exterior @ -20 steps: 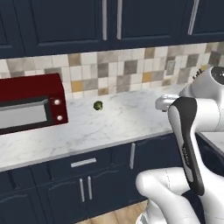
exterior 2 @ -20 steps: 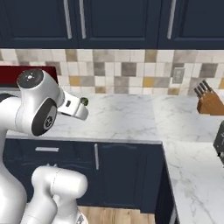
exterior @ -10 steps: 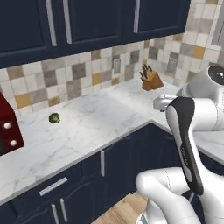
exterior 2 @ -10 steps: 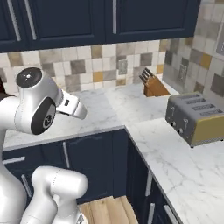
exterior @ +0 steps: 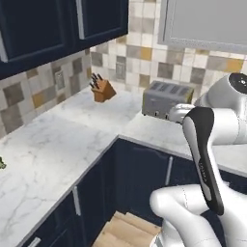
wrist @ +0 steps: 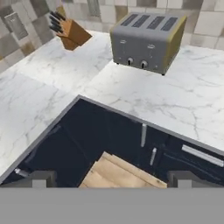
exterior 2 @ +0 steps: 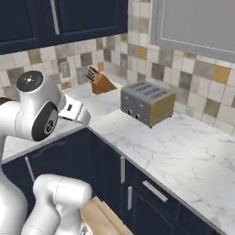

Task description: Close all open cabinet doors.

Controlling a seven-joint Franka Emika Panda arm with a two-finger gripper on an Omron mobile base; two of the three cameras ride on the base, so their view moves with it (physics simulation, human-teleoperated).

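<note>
1. Left base view: two cabinet doors (exterior: 72,24) hang at 11 o'clock, both flush with their frames. One knife block (exterior: 102,89) and one toaster (exterior: 166,99) stand on the marble table (exterior: 58,149).
2. Right base view: two navy doors at 11 o'clock, one silver bar handle (exterior 2: 55,17) showing; one knife block, one toaster at centre.
3. Hand view: the hand (wrist: 112,178) points down at the table corner, its two fingertips (wrist: 40,178) set wide apart, grasping nothing.
</note>
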